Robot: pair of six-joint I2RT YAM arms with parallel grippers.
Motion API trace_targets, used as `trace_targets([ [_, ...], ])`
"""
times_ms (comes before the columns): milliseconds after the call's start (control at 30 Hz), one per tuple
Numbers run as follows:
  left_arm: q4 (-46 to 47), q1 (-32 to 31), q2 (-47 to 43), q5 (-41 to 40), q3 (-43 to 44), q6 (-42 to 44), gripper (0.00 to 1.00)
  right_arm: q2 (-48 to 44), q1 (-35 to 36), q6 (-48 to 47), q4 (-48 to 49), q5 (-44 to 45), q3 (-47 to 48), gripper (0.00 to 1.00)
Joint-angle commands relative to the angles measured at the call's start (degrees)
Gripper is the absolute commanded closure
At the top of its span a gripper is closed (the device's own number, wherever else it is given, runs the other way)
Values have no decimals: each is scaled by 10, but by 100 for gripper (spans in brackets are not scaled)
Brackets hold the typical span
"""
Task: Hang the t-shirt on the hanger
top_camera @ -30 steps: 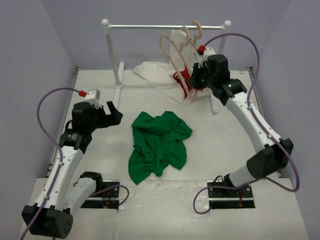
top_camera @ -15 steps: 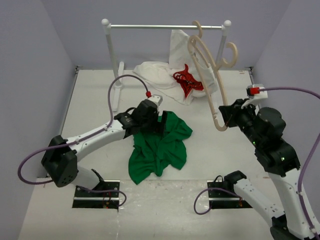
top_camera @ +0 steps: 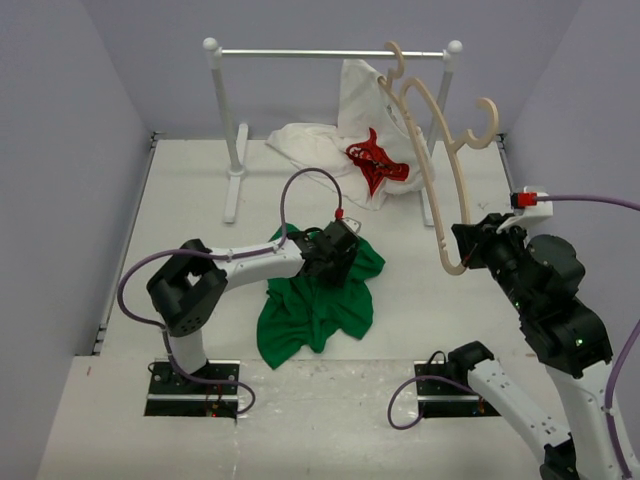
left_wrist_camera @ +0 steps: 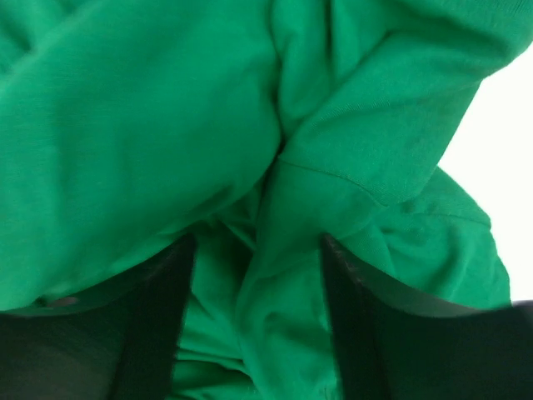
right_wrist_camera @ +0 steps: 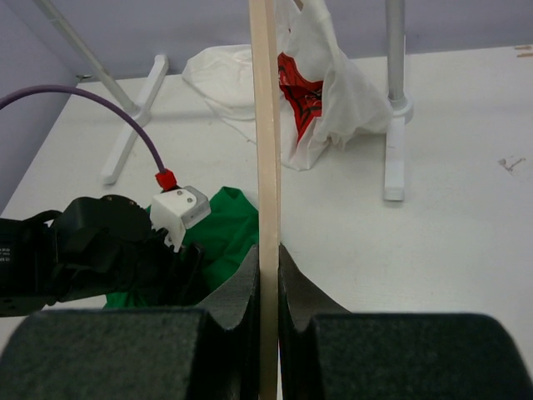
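Note:
The green t-shirt [top_camera: 318,300] lies crumpled on the table's middle. My left gripper [top_camera: 338,257] is down on its upper part, jaws open, with green folds [left_wrist_camera: 258,275] between the fingers. My right gripper [top_camera: 468,250] is shut on the pale wooden hanger [top_camera: 440,150] and holds it up in the air at the right, hook toward the back. In the right wrist view the hanger [right_wrist_camera: 265,150] runs straight up between the closed fingers, with the green t-shirt [right_wrist_camera: 225,229] and left gripper below left.
A white clothes rail [top_camera: 330,53] stands at the back on two posts. A white t-shirt with a red print [top_camera: 350,160] hangs from it and spills onto the table. Purple walls close in left and right.
My left gripper has moved right and down onto the green t-shirt. My right gripper has taken the hanger off the rail and carried it toward the right front, then raised it slightly.

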Motion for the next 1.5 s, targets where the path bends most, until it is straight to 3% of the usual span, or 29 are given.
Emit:
trace_targets([
  [0,14,-3,7,8,19,13,61,11,2,4,19,-7,-6,100],
  [67,5,-3,1,-9,18,11,91,11,2,4,21,-11,-6,100],
  [100,-3,-3,-6,-22,19,8,99,11,2,4,21,-11,-5,100],
  [300,-50,0,-107,-139,18,-26,100,14,2,4,27,-18,-14,100],
  [400,-51,27,-206,-189,-17,-58,100,14,2,8,36,-29,-26,100],
  [600,-33,59,-351,-178,-101,-84,100,11,2,8,40,-36,-31,100],
  [867,-45,58,-457,-98,-222,-121,100,9,2,9,44,-44,-41,100],
  [1033,-81,58,-603,-136,-270,-186,100,12,1,11,53,-44,-52,100],
  [1133,47,57,-698,2,-352,-117,100,14,1,13,63,-49,-59,100],
  [1200,149,57,-703,122,-385,-91,100,17,2,14,66,-54,-59,100],
  [1267,211,54,-662,268,-408,-71,100,22,2,15,67,-55,-58,100],
  [1367,275,43,-584,411,-416,-56,100,22,1,14,66,-56,-58,100],
  [1467,288,11,-533,445,-410,-38,98,21,2,13,65,-51,-57,100],
])
